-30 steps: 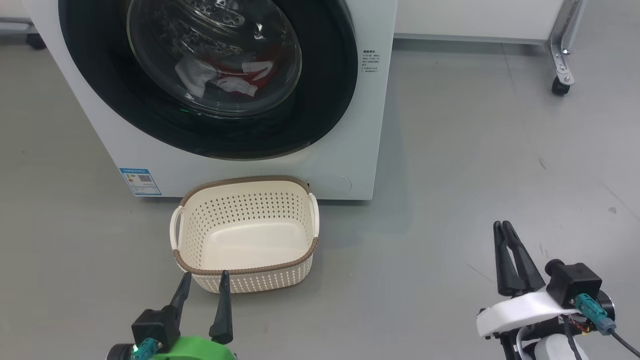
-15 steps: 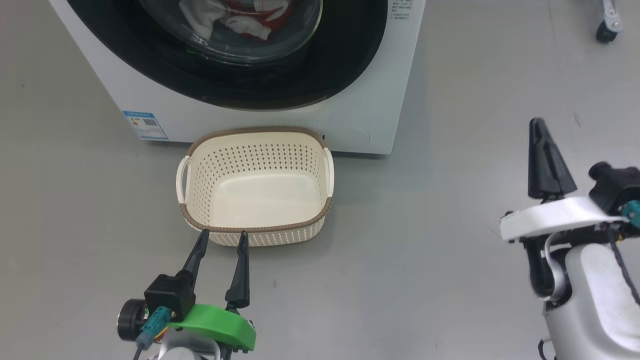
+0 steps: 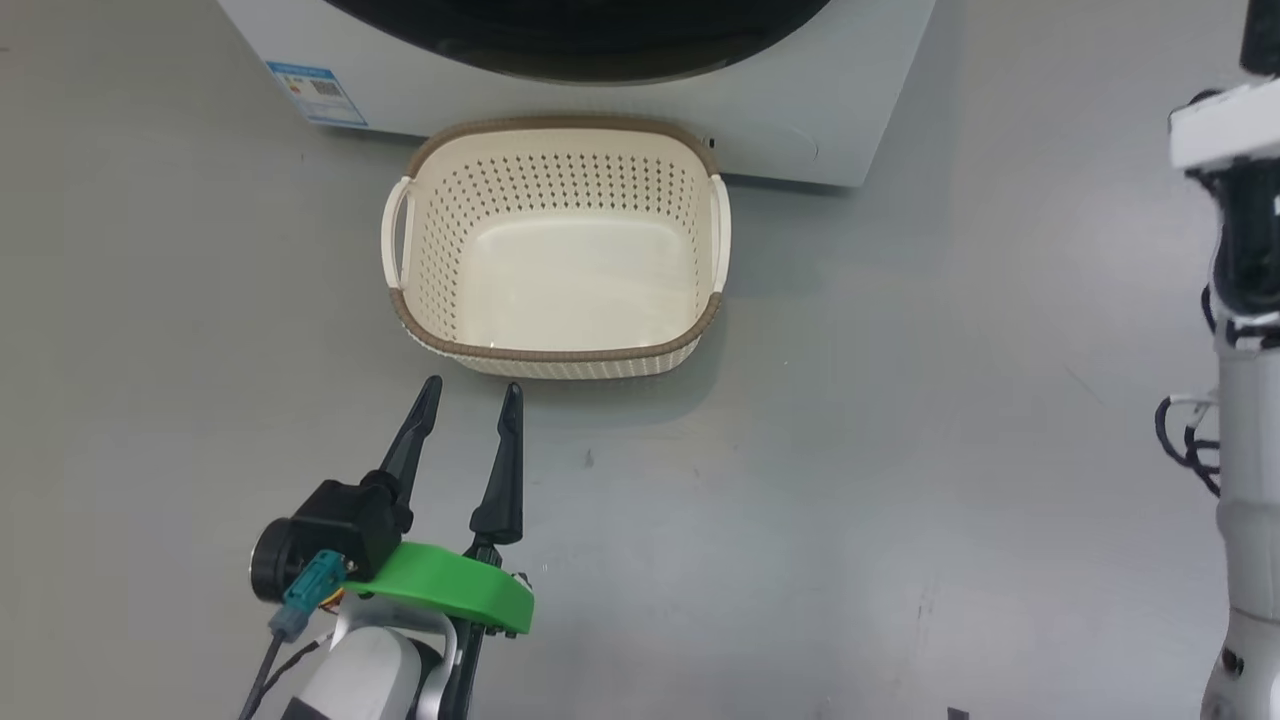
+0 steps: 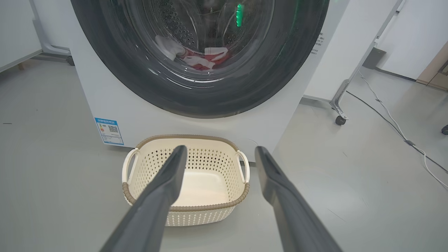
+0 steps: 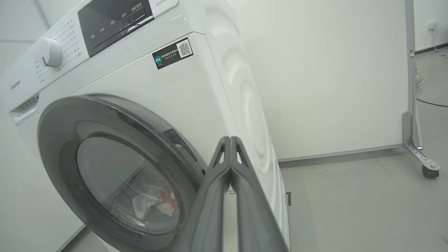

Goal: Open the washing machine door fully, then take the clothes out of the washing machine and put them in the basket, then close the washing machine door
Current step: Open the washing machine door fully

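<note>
Clothes, red and white, lie low in the drum behind the glass of the washing machine door, which sits flush against the front of the washing machine. The basket stands empty on the grey floor just in front of the machine, below the door. The left gripper hovers near the basket's near rim, apart from it, its jaws spread wide and holding nothing. The right gripper points toward the machine's front right corner beside the door, its two fingers pressed together on nothing.
</note>
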{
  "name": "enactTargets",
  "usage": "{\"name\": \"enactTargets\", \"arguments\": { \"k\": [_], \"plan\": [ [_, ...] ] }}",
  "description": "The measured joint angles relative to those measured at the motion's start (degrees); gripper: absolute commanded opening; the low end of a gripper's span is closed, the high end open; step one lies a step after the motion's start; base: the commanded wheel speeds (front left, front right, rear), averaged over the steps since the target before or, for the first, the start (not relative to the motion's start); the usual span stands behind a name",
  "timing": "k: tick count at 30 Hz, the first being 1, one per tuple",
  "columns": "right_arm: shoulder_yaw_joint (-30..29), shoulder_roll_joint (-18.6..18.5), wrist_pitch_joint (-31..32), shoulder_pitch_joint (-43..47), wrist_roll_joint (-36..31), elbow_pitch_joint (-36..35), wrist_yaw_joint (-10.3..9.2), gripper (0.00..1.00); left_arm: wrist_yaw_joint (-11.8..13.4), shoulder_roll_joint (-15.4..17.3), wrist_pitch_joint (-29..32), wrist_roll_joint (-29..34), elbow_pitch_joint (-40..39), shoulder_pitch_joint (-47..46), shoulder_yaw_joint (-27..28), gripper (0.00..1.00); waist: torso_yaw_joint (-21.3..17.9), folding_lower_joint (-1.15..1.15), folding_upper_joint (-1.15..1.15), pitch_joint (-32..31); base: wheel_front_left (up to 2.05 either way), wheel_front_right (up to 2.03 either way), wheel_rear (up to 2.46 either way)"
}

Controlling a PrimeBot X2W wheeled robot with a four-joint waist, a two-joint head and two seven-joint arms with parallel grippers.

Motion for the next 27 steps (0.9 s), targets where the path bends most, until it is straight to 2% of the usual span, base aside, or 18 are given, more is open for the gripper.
{"name": "enactTargets", "arguments": {
  "k": [5, 13, 24, 27],
  "plan": [
    [-2.68, -0.37, 3.98, -6.73, 3.96, 1.23, -0.22, 0.0, 0.13, -0.02, 0.0, -1.18, -0.92, -1.69, -0.65, 1.0, 1.33, 0.0, 0.0, 3.24, 0.0, 0.0, 0.0],
    [-6.95, -0.98, 11.51, -20.05, 12.63, 6.3, -2.32, 0.0, 0.14, -0.16, 0.0, -3.81, -1.72, -4.95, -2.16, 1.0, 4.74, 0.0, 0.0, 9.91, 0.0, 0.0, 0.0],
    [-7.57, 0.24, 23.34, -30.69, 20.56, 14.46, -7.17, 0.0, 0.15, -0.36, 0.0, -5.72, -2.37, -6.91, -3.21, 1.0, 8.73, 0.01, 0.0, 15.13, 0.0, 0.0, 0.0],
    [-8.0, -0.26, 25.38, -33.09, 21.54, 16.02, -7.7, 0.0, 0.15, -0.44, 0.0, -6.1, -2.43, -7.42, -3.31, 1.0, 9.68, 0.0, 0.0, 15.97, 0.0, 0.0, 0.0]
  ]
}}
